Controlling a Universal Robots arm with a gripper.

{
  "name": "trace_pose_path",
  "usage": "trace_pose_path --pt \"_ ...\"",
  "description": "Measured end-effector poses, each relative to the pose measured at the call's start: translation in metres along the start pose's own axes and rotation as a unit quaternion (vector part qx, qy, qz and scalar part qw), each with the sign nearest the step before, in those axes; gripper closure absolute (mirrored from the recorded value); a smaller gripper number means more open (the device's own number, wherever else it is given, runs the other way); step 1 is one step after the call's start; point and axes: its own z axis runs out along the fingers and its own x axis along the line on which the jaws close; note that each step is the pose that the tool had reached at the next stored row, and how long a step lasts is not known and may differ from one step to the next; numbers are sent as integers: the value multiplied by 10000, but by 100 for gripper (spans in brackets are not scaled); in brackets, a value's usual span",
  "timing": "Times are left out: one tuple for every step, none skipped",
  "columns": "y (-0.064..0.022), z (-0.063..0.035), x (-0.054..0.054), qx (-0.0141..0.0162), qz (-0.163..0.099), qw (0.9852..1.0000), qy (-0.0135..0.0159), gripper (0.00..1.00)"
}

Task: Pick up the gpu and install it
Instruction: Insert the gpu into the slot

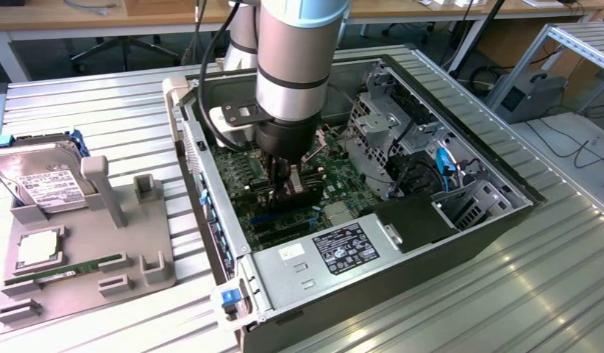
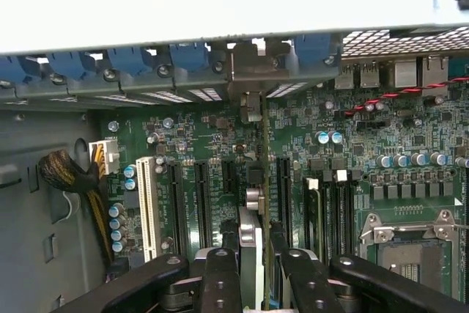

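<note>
Here, end effector (image 2: 256,269) gripping gpu (image 2: 251,243), over motherboard slots (image 2: 198,203)

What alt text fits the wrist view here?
The gripper holds the gpu edge-on above the green motherboard, its bracket near the case's rear slots. Black expansion slots and a white slot flank it.

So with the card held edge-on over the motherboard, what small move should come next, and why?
Probably a short, straight push down. The gripper is closed on the gpu, which stands upright along a slot on the motherboard, its bracket end already at the case's rear openings.
</note>
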Motion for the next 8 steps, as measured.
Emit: trace_pose_path --pt "0 0 0 0 -19 10000 0 73" --pt "0 0 0 1 -40 10000 0 73" --pt "0 0 0 2 -63 10000 -1 73" --pt "1 0 -2 2 -92 10000 -1 73" --pt "1 0 -4 2 -122 9999 -1 73" --pt "1 0 -6 3 -150 9999 -2 73" --pt "1 0 -8 3 -175 9998 -3 73" --pt "1 0 -10 3 -181 9998 -5 73"
